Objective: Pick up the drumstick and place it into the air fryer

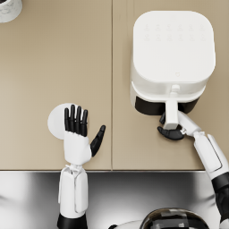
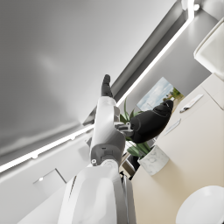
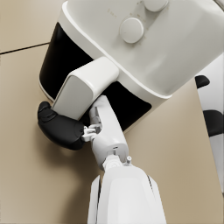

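Smooth glossy white plastic air fryer (image 1: 173,49) by my matt black right fingers (image 1: 170,133); the surface (image 1: 53,67) is matt beige

My left hand (image 1: 78,134) covers part of the white plate (image 1: 56,120), so I cannot tell what lies on it, and no drumstick shows anywhere. The fingers of my right hand (image 1: 172,130) are tucked under the air fryer's handle (image 1: 171,109), mostly hidden. A marbled pot (image 1: 9,9) is cut off at the corner.
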`<state>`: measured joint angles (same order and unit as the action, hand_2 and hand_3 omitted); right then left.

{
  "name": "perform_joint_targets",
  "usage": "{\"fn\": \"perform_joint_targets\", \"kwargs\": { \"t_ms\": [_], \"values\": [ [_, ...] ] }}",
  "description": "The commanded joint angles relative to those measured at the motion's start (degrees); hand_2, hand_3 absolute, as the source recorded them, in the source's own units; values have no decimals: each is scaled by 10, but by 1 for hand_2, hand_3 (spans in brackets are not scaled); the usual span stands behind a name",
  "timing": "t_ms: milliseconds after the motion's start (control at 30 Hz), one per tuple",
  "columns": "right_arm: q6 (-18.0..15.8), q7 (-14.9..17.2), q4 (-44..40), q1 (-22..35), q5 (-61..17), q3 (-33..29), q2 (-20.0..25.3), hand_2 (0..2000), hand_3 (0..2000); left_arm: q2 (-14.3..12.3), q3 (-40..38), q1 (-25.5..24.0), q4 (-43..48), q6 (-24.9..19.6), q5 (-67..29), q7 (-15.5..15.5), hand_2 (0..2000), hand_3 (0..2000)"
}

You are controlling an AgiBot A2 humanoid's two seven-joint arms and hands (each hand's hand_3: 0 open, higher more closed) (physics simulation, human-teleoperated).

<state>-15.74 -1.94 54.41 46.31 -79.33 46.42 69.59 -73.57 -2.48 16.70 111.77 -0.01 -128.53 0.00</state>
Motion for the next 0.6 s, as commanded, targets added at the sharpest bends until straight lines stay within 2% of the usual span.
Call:
{"fn": "perform_joint_targets", "kwargs": {
  "t_ms": [33,67,100,133,167,200,267,600],
  "values": [
    [-1,-2,-56,40,0,-38,122,2000,2000,-1,3,13,-7,0,0,0,0,0],
    [-1,-1,-65,44,0,-39,126,2000,2000,-1,4,13,-10,0,0,0,0,0],
    [-4,-1,-75,72,0,33,106,2000,2000,-1,5,15,-13,0,0,0,0,0],
    [-15,-6,-78,50,1,-43,131,2000,2000,-1,3,5,-8,0,0,0,0,0],
    [-33,-8,-65,42,1,-40,123,2000,2000,-2,3,10,-15,0,0,0,0,0],
    [-51,-6,-75,25,1,-25,40,2000,2000,-2,3,6,-12,0,0,0,0,0],
    [-71,-1,-79,24,1,-36,43,2000,2000,-2,3,4,-14,0,0,0,0,0],
    [-81,7,-81,23,1,-45,47,2000,2000,-2,3,3,-16,0,0,0,0,0]
  ]
}}
